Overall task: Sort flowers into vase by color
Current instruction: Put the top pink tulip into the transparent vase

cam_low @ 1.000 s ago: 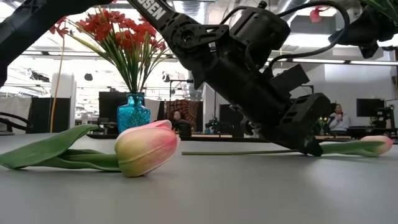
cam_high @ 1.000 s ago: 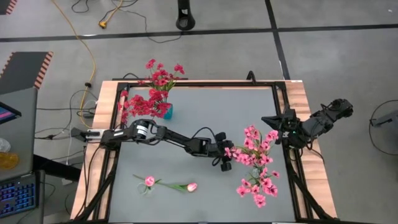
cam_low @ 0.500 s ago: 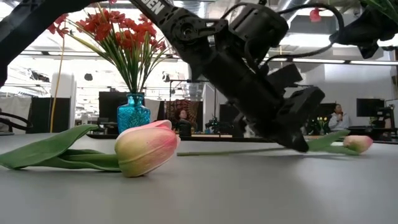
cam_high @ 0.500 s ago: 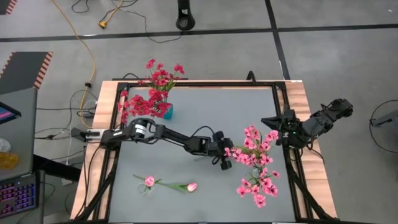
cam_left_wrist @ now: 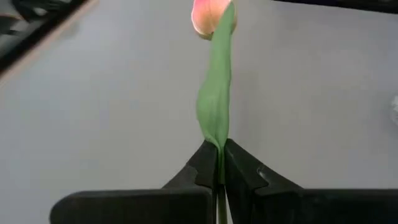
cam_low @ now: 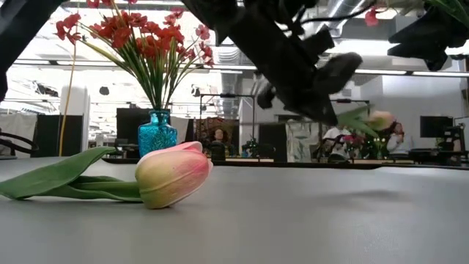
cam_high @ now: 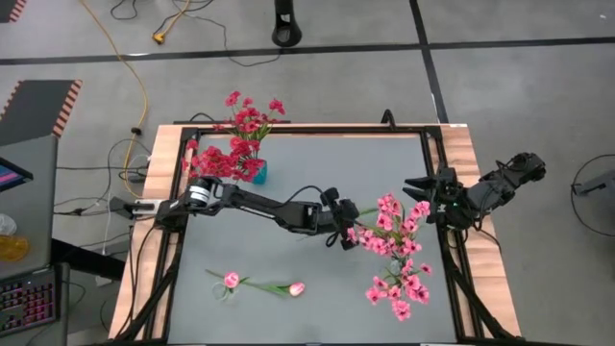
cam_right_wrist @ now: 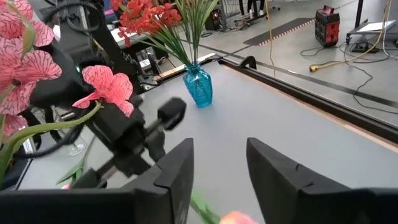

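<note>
Carrying the tulip (cam_left_wrist: 213, 15), clenched at its stem by the left gripper (cam_left_wrist: 220, 171), calls for a steady lift clear of the pink sprays (cam_high: 394, 252) at three o'clock, while the right gripper (cam_right_wrist: 219, 165) waits released.

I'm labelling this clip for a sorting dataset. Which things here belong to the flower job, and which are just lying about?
Part of the job:
- tulip, stem clamped in the left gripper
- two tulips lying on the table
- pink flowers
- red flowers in the blue vase
- right gripper, open

Lying about:
- yellow cable on the floor
- keyboard
</note>
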Controlling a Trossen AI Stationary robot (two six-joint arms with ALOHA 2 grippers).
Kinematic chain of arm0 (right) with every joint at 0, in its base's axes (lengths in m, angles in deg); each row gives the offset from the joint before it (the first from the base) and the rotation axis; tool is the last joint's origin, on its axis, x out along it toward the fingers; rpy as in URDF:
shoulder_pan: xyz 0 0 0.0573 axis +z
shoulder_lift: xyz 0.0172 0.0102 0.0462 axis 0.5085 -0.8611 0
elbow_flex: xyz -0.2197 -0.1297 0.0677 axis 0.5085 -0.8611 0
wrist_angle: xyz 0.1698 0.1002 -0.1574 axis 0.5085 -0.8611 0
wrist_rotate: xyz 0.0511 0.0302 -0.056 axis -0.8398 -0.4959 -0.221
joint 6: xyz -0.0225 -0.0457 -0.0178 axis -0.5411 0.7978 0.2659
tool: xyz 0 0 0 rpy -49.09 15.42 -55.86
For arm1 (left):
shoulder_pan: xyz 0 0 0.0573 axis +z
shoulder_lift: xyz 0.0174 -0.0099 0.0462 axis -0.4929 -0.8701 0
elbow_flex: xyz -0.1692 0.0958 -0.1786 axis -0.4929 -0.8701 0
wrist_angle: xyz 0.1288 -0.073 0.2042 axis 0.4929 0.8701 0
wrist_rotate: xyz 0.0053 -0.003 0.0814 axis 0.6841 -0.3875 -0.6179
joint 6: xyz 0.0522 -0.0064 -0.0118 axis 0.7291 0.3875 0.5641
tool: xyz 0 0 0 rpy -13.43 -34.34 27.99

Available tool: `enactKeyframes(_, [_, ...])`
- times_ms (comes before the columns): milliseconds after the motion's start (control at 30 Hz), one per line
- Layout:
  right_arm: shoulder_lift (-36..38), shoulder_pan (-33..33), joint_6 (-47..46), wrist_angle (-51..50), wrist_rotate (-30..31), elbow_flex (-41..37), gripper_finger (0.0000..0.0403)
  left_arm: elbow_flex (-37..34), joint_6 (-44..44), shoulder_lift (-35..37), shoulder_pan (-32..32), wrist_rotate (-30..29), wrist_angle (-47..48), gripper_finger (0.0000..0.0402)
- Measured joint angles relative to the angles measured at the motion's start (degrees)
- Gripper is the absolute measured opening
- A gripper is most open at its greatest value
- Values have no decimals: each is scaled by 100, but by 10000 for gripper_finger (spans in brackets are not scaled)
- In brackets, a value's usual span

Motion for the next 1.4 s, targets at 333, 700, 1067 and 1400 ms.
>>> enactKeyframes(333, [0, 1, 548, 764, 51, 0, 199, 2, 677, 934, 18, -304, 661, 0])
enactKeyframes(700, [-13, 0, 2584, 2698, 61, 0, 199, 0, 1433, 1890, 159, -672, 405, 0])
enactKeyframes(1067, [-845, -71, 4282, 4654, 51, 0, 199, 4, 2208, 2104, 307, 239, -1235, 0])
enactKeyframes(1400, [-1287, -418, 4755, 5320, -509, 0, 198, 4, 2664, 2104, 333, 430, -1307, 0])
